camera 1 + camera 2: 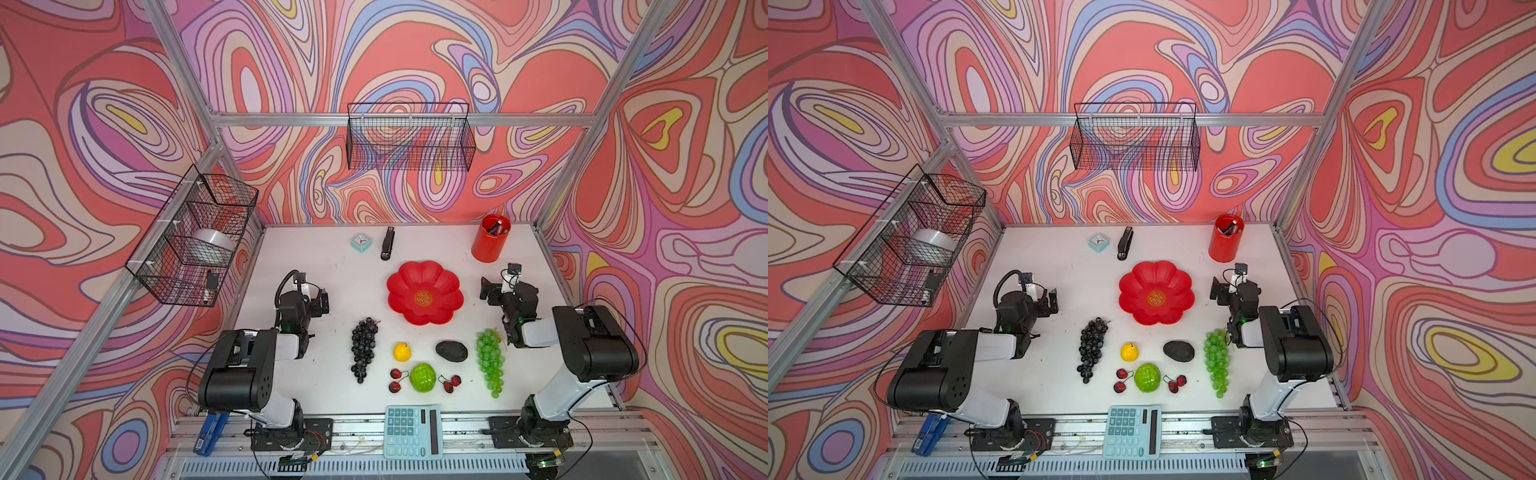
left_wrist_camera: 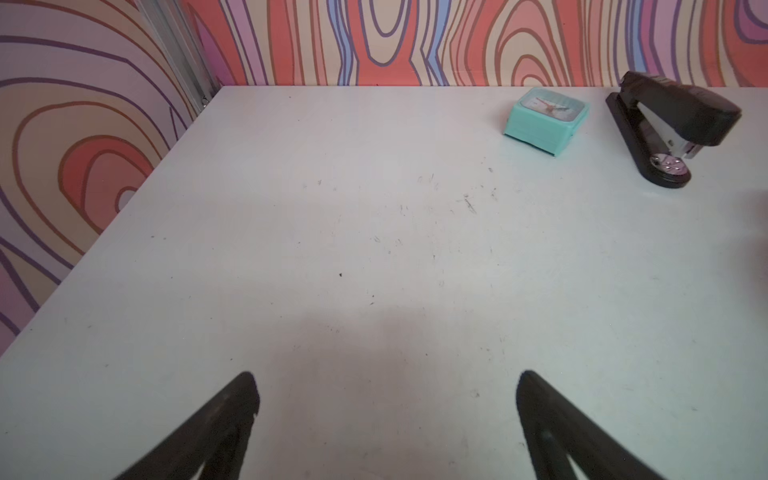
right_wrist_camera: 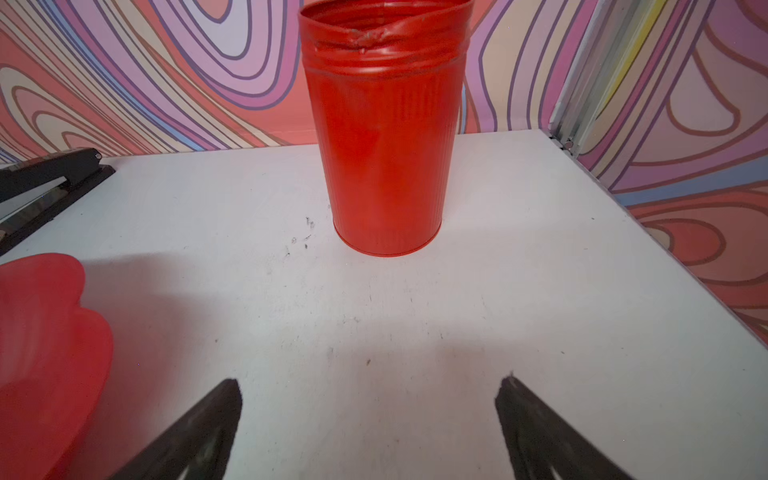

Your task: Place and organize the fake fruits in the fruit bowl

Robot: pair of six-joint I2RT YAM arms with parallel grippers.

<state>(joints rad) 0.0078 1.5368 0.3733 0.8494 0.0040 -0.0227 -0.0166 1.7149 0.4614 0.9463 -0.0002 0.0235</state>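
Observation:
The red scalloped fruit bowl (image 1: 424, 293) (image 1: 1177, 282) stands mid-table with nothing in it; its rim (image 3: 41, 332) shows in the right wrist view. In front of it lie the fake fruits: dark grape bunch (image 1: 364, 349), yellow-orange ball (image 1: 402, 352), avocado (image 1: 451, 350), green grape bunch (image 1: 491, 361), lime-green fruit (image 1: 422, 377) and two cherry pairs (image 1: 395, 380) (image 1: 452, 383). My left gripper (image 1: 321, 300) (image 2: 386, 386) hovers open left of the bowl, over bare table. My right gripper (image 1: 487, 291) (image 3: 370, 390) is open just right of the bowl, holding nothing.
A tall red pen cup (image 1: 491, 238) (image 3: 382, 145) stands at the back right. A black stapler (image 1: 387, 243) (image 2: 665, 124) and a teal clock (image 1: 360, 242) (image 2: 546, 120) sit at the back. A teal calculator (image 1: 412, 431) lies on the front rail. Wire baskets (image 1: 409, 137) hang on the walls.

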